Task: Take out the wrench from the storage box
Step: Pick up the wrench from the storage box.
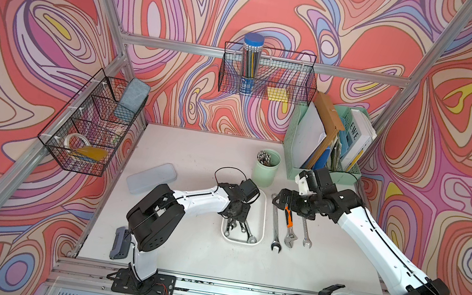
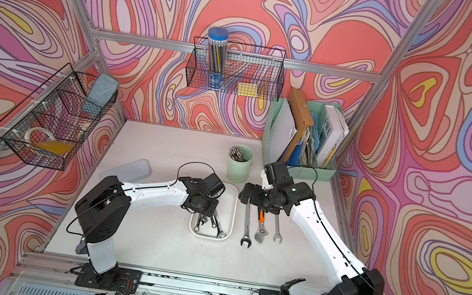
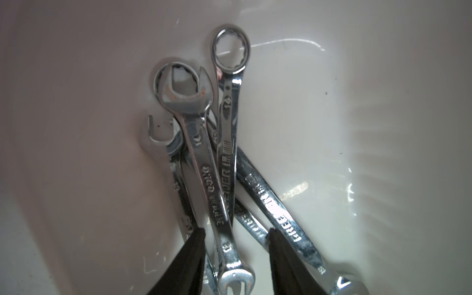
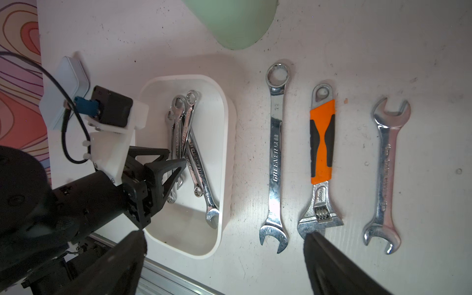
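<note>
The storage box (image 1: 263, 223) (image 2: 232, 215) (image 4: 225, 153) is a shallow white tray at mid-table, holding several small chrome wrenches (image 1: 239, 229) (image 2: 211, 223) (image 4: 186, 143) in a crossed pile. My left gripper (image 1: 236, 219) (image 2: 205, 212) (image 3: 236, 242) points down into the box. Its black fingers (image 3: 196, 245) straddle the shaft of the topmost wrench (image 3: 204, 178), with a gap showing on each side. The box floor (image 3: 344, 127) fills the left wrist view. My right gripper (image 1: 279, 197) (image 2: 245, 193) (image 4: 224, 245) hovers open and empty, right of the box's far end.
Three larger wrenches lie in a row right of the box: a combination wrench (image 1: 276, 225), an orange-handled adjustable one (image 1: 290, 224), an open-end one (image 1: 305, 231). A green cup (image 1: 266, 167), a mint file organizer (image 1: 325, 143) and a translucent case (image 1: 151, 178) stand farther off.
</note>
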Available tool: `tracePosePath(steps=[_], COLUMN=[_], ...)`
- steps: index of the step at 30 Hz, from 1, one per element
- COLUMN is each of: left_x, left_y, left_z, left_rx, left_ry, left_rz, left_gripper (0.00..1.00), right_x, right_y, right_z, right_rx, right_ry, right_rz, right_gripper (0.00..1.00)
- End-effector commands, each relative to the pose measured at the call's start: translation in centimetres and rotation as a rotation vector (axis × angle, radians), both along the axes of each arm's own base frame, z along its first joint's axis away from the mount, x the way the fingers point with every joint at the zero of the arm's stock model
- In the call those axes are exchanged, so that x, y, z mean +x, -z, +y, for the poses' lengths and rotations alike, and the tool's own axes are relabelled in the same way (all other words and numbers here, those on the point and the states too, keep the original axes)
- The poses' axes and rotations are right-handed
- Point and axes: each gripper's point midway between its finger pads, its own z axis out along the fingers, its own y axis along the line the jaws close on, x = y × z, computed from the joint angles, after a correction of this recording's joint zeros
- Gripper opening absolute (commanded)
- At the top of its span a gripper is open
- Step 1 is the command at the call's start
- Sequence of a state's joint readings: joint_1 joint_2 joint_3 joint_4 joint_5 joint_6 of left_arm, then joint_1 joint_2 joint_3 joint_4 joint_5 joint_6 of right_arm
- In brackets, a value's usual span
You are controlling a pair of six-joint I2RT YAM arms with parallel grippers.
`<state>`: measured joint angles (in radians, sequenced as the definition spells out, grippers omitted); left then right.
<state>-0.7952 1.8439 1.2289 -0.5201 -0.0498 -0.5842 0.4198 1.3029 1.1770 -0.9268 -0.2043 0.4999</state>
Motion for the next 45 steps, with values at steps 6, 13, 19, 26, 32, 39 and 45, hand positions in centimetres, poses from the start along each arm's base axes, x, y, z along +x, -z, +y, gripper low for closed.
tracePosePath(steps=[6, 13, 19, 26, 32, 39, 45], left_x=[1.3, 0.8, 0.1, -0.4, -0.3, -0.3, -0.4], left_y=[1.0, 2.1, 2.8, 2.7, 1.8, 0.8, 0.4], left_z=[0.7, 0.9, 0.8, 0.2, 0.2, -0.1, -0.4], left_rx=[0.045, 0.075, 0.073, 0.063, 0.058, 0.024, 0.009], left_ry=[-0.051, -0.074, -0.1, -0.088, -0.096, -0.102, -0.095], left_rz=[0.032, 0.093, 0.147, 0.163, 0.151, 0.139, 0.144], left_gripper=[0.33, 0.32, 0.26, 0.1, 0.02, 0.0, 0.0], right_x=[0.2, 0.3, 0.4, 0.6, 0.6, 0.5, 0.5], right_y=[0.1, 0.7, 0.8, 1.0, 1.3, 1.3, 1.3], right_z=[-0.1, 0.3, 0.3, 0.4, 0.4, 0.3, 0.1], right_rx=[-0.002, 0.017, 0.015, 0.016, 0.014, 0.013, 0.009], right_ry=[0.009, 0.005, 0.003, 0.002, 0.004, 0.01, 0.011], right_rz=[-0.023, -0.015, -0.019, -0.019, -0.016, -0.018, -0.02], right_gripper=[0.98, 0.98, 0.98, 0.98, 0.98, 0.98, 0.98])
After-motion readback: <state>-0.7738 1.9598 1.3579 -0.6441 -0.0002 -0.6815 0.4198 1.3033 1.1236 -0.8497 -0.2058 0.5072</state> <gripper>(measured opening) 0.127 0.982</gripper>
